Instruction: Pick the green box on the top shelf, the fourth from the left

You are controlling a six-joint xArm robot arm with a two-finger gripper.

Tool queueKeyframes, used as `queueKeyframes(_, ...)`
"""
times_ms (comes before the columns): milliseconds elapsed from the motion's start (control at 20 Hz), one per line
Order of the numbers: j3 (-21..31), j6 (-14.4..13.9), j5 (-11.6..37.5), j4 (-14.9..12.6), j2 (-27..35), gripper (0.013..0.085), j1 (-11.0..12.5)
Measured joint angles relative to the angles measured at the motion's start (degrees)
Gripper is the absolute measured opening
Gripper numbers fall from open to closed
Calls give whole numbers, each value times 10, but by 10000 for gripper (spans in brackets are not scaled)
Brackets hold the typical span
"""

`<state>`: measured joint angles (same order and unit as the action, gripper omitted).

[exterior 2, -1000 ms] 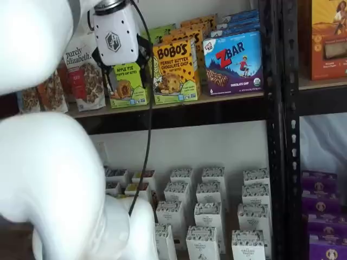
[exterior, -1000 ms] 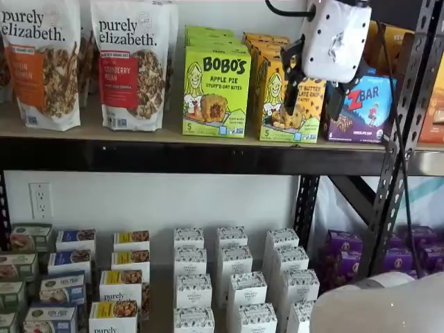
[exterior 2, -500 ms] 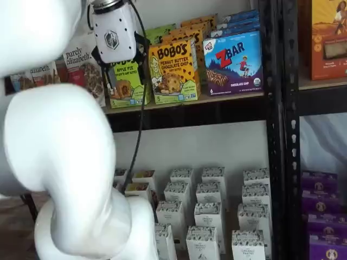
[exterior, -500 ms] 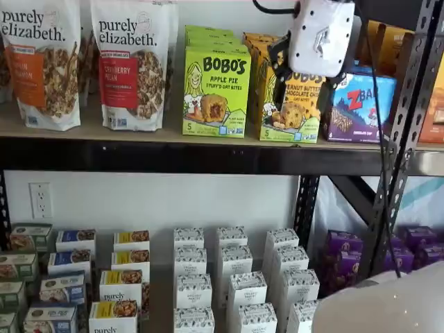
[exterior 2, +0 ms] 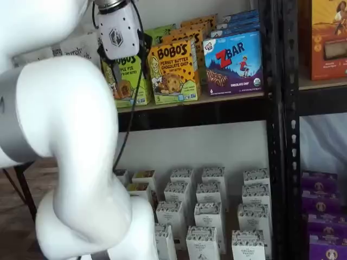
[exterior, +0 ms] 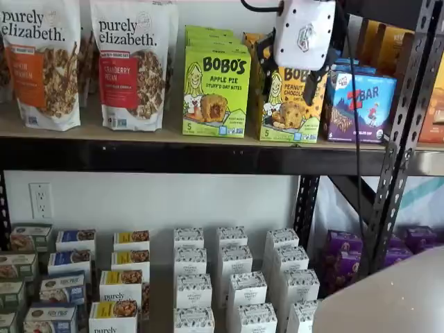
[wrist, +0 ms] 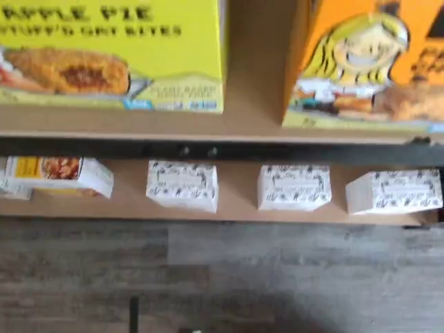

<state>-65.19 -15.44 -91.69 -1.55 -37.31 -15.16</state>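
The green box (exterior: 216, 90) is a lime-green Bobo's Apple Pie carton standing upright on the top shelf (exterior: 139, 156), with identical ones behind it. In a shelf view (exterior 2: 133, 84) my gripper and arm partly cover it. The wrist view shows its lower front (wrist: 111, 55) above the shelf's black rail (wrist: 208, 149). My gripper (exterior: 288, 78) hangs in front of the yellow-orange Bobo's box (exterior: 291, 111), just right of the green box. It also shows in a shelf view (exterior 2: 130, 65). Its black fingers stand apart with nothing between them.
Purely Elizabeth bags (exterior: 132, 62) stand left of the green box and a blue-purple ZBar box (exterior: 361, 104) stands to the right. Small white boxes (exterior: 236, 277) fill the lower level. A perforated black upright (exterior: 402, 139) is at the right. My white arm (exterior 2: 65, 151) fills the foreground.
My gripper has moved left along the top shelf, from in front of the ZBar and orange boxes to the orange box's left side, nearer the green box. The arm has swung with it.
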Motion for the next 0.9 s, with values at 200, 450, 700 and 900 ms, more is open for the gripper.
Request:
queueKeyframes(200,-24,3,14,-7,33,850,3)
queueKeyframes(450,-35,9,38,7,52,850,9)
queueKeyframes(700,-46,4,51,5,61,850,4)
queueKeyframes(900,-56,-4,55,-2,67,850,-5)
